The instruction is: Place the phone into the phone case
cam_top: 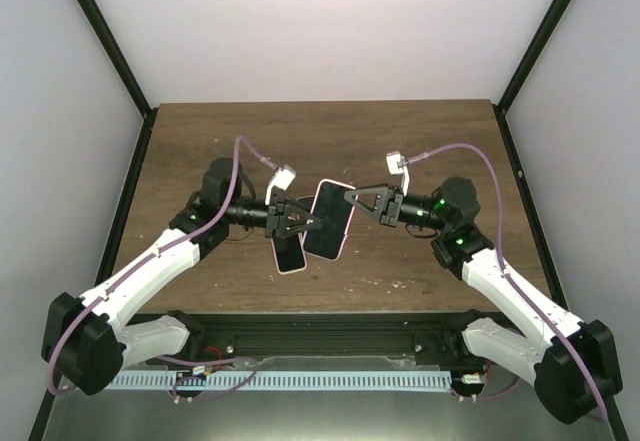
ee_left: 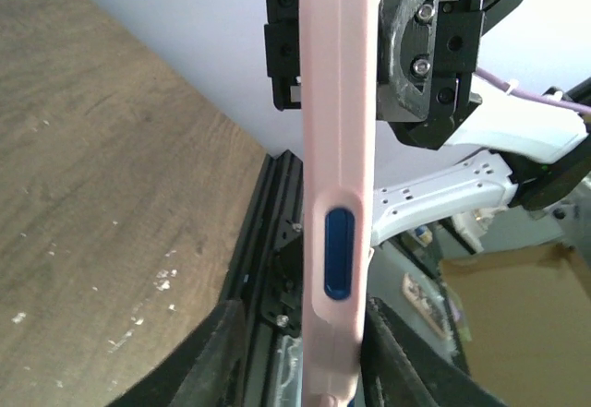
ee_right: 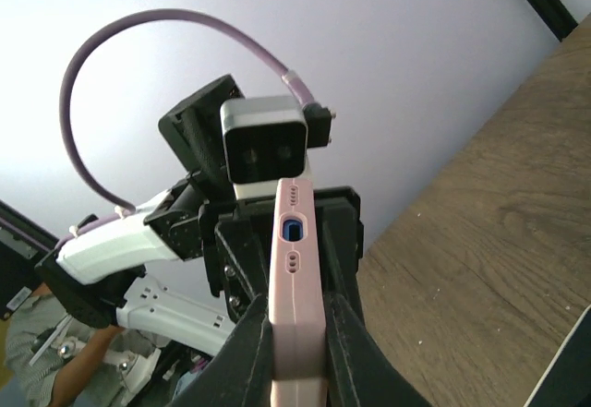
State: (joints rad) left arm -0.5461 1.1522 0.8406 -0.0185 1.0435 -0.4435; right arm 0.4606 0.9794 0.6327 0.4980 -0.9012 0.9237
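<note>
Held aloft over the counter (cam_top: 200, 151), edge-on to both wrist cameras: pink phone case (ee_left: 338, 149). Pinched between the right fingers (cam_top: 358, 201) from one side, the left fingers still closing around it from the opposite side. Showed blue of the phone (ee_right: 292, 230) through the port cutout, just beyond the right fingers.
</note>
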